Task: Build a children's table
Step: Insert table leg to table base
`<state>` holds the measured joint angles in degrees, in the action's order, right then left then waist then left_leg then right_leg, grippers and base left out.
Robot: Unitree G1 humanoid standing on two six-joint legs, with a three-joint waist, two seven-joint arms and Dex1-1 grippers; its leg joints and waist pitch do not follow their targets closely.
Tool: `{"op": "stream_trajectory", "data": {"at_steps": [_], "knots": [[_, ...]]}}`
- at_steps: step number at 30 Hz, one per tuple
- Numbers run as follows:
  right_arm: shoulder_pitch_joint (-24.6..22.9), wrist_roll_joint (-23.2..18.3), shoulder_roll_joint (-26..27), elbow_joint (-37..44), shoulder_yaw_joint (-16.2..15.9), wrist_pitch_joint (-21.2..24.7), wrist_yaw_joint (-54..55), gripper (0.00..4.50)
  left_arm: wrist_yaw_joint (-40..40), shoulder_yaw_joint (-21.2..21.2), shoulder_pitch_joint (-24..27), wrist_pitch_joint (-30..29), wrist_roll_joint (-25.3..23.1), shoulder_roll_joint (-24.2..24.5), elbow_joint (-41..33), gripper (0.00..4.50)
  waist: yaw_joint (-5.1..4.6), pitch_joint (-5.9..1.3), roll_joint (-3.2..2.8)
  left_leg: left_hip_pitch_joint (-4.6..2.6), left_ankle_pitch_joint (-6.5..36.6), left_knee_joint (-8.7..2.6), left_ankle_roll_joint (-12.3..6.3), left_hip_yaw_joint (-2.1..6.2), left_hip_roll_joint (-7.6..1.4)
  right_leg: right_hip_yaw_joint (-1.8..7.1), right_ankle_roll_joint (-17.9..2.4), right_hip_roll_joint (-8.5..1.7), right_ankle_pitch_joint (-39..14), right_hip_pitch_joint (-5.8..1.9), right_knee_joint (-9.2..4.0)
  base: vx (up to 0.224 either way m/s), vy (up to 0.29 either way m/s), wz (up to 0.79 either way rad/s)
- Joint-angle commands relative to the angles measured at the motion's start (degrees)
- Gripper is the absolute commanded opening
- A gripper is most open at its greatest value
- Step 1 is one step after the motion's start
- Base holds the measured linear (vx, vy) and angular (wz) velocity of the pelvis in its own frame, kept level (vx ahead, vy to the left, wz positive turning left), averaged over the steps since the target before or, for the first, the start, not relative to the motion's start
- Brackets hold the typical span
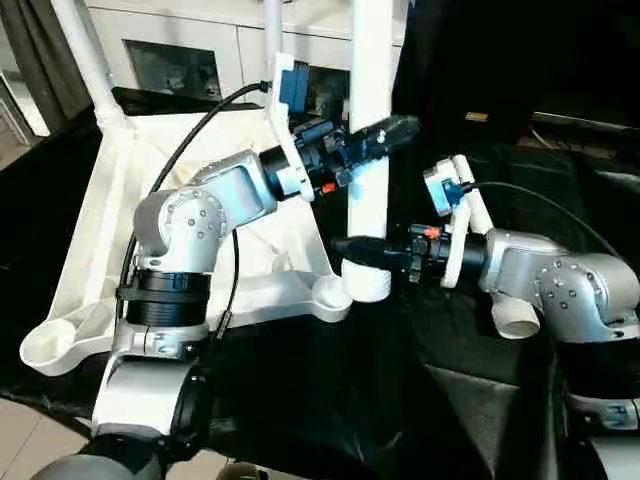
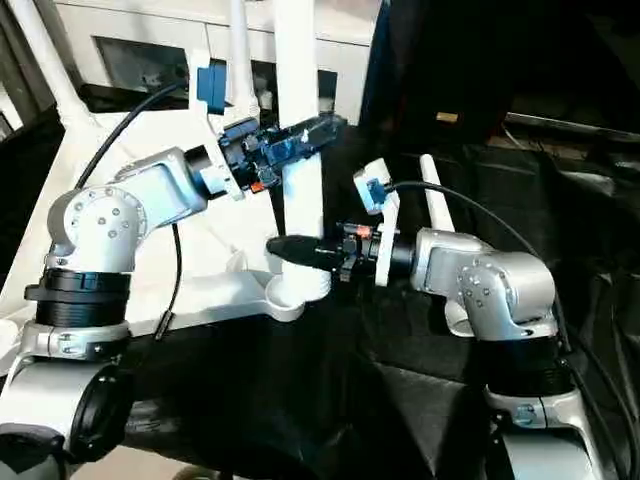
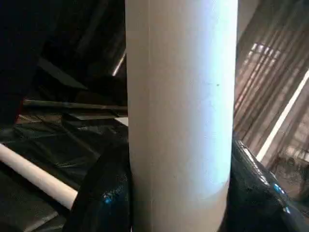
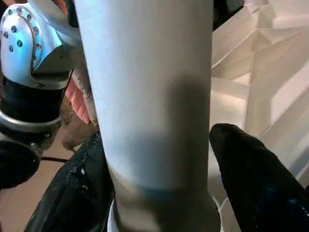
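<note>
Children's table, leg-fitting step: tabletop point(image 1: 200, 200) underside-up on black-draped worktop point(image 1: 400, 400), upright leg point(image 1: 368, 150) not yet seated in near corner socket point(image 1: 366, 280), left hand point(image 1: 385, 135) grasping it high, right hand point(image 1: 360, 250) grasping it low; next calls for pressing straight down

White tabletop point(image 1: 110, 250) lying upside down on black cloth, ribs showing, round cups at its corners, one long white leg point(image 1: 372, 120) standing straight up over the near corner cup point(image 1: 366, 280), another leg point(image 1: 88, 55) standing at the far corner, a spare leg point(image 2: 432, 205) lying on the cloth
</note>
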<state>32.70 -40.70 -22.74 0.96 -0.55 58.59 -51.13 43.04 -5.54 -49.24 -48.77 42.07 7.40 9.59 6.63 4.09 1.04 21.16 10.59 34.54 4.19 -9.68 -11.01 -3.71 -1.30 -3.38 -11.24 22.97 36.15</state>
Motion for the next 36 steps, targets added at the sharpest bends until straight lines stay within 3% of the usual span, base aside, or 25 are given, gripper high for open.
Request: {"op": "stream_trajectory", "data": {"at_steps": [1, 14, 23, 36], "knots": [[0.84, 0.97, -1.45, -1.08, 0.40, 0.08, 0.52, 3.14, 1.77, 1.02, -1.51, -1.01, 1.54, 0.38, -0.54, 1.88, 0.15, -4.81, 0.58, -0.21, 2.14, -3.15, -1.09, 0.19, -1.53, 2.90, -10.51, -4.28, -5.20, -3.98, -4.08, 0.000, 0.000, 0.00], [1.02, 4.13, -3.16, -0.95, -2.51, -2.77, 0.09, 3.14, 4.17, 3.13, -0.91, -1.49, 0.71, 1.20, -1.09, 1.88, 0.15, -4.84, 0.75, -0.14, 1.70, -3.11, -1.12, 0.17, -1.49, 2.90, -10.19, -4.27, -5.64, -4.02, -3.98, 0.000, 0.000, 0.00], [0.78, 3.11, -2.72, -0.89, -2.19, -2.78, 0.34, 3.14, 5.19, 4.14, -0.70, -1.89, 0.75, 1.19, -1.54, 1.86, 0.13, -4.91, 0.71, -0.13, 1.52, -3.05, -1.24, 0.17, -1.49, 2.88, -10.36, -4.24, -5.28, -4.02, -3.94, 0.000, 0.000, 0.00], [0.49, 3.07, -2.08, -0.99, -2.16, -2.93, 0.73, 2.10, 6.26, 5.38, -0.38, -2.32, 0.82, 1.64, -2.04, 1.86, 0.10, -4.88, 0.71, -0.15, 1.65, -3.06, -1.18, 0.17, -1.50, 2.87, -10.57, -4.24, -5.11, -4.02, -3.89, 0.000, 0.000, 0.00]]}}
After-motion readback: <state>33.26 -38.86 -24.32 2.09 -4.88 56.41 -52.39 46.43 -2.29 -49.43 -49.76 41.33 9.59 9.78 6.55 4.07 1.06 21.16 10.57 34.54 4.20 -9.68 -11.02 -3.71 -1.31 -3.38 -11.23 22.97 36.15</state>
